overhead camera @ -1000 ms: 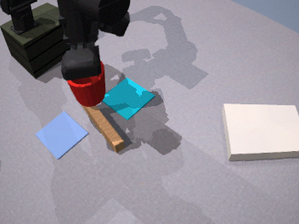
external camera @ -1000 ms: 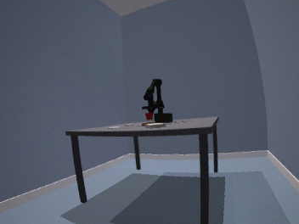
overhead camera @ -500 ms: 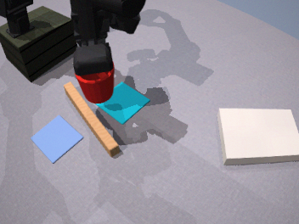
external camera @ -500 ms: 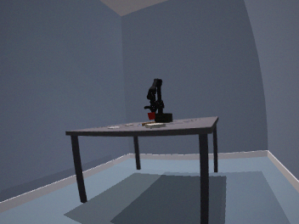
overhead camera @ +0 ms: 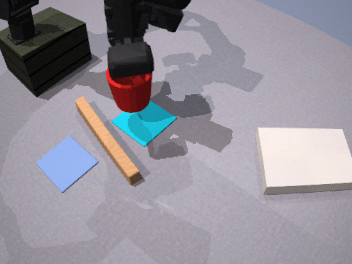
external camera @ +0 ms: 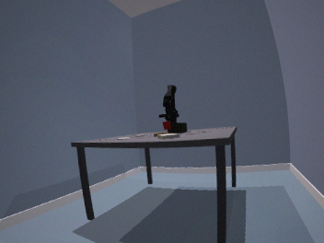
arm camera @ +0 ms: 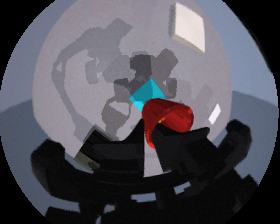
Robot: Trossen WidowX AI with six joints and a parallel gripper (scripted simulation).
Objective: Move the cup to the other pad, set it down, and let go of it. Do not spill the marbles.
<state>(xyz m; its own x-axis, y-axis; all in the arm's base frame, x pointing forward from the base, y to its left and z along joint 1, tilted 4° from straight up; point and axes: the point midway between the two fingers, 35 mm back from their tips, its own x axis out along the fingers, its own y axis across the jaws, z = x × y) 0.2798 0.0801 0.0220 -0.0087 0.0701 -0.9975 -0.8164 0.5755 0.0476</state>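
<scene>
Grey table point(overhead camera: 240, 222) under your claw point(overhead camera: 131, 71), which is clamped on the red cup point(overhead camera: 131, 94), carries the cyan pad point(overhead camera: 150, 123) just below it.

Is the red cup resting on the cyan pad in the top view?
No, the red cup hangs in the gripper above the cyan pad's far corner.
</scene>
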